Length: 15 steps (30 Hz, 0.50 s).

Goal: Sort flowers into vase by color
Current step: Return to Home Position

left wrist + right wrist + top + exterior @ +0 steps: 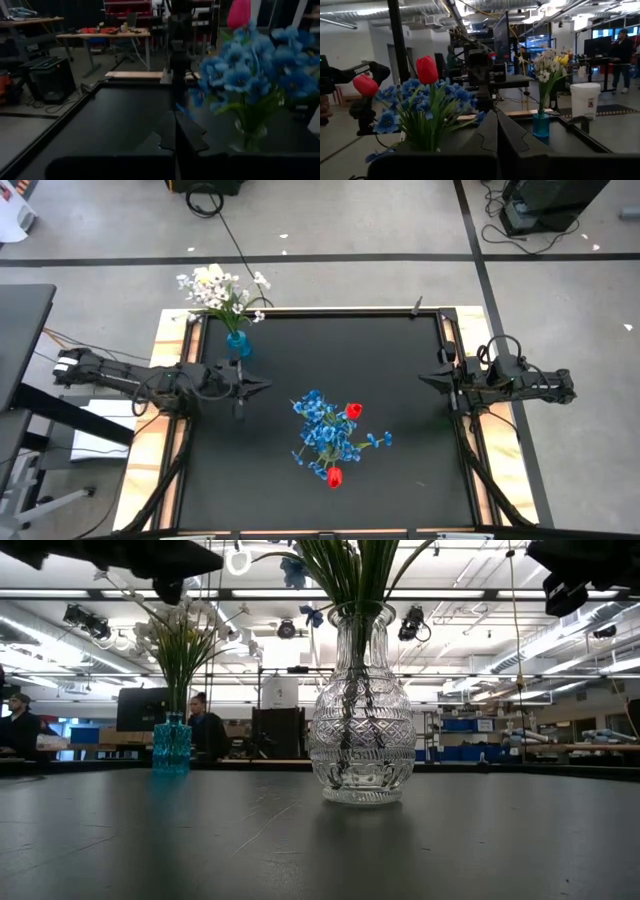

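A clear cut-glass vase (328, 448) (360, 730) stands upright mid-table, holding blue clustered flowers (320, 420) (255, 70) (422, 107) and two red tulips (353, 411) (426, 69). A small blue vase (237, 343) (172, 745) (540, 125) near the far-left corner holds white blossoms and yellow tulips (220, 292) (551, 62). My left gripper (262, 384) (175, 115) hovers shut, left of the glass vase. My right gripper (424, 377) (496, 115) hovers shut near the table's right edge. Neither touches anything.
The black table top (400, 470) has a wooden border (165, 430) and a raised frame along its edges. Open black surface lies between the two vases and in front of the glass vase. People and workbenches show in the room beyond the far edge.
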### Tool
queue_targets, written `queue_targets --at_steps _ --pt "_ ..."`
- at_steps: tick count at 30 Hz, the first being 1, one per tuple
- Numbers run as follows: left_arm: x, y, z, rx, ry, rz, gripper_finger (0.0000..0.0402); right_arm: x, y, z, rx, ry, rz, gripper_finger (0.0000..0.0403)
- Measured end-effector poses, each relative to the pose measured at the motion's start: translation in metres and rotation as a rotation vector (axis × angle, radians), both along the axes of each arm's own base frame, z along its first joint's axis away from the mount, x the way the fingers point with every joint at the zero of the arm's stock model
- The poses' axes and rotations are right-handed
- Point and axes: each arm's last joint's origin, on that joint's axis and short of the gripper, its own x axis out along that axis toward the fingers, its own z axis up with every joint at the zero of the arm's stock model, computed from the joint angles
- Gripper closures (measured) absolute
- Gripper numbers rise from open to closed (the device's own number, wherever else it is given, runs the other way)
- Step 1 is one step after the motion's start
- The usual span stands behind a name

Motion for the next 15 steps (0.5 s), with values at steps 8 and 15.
queue_targets --at_steps 8,15 --pt "-0.008 -0.004 -0.003 0.020 0.054 -0.003 0.0400 0.000 0.000 0.000 -0.030 0.000 -0.001 0.0398" --pt "0.002 0.007 -0.007 0.024 0.067 -0.036 0.0400 0.000 0.000 0.001 -0.037 -0.007 0.001 0.0398"
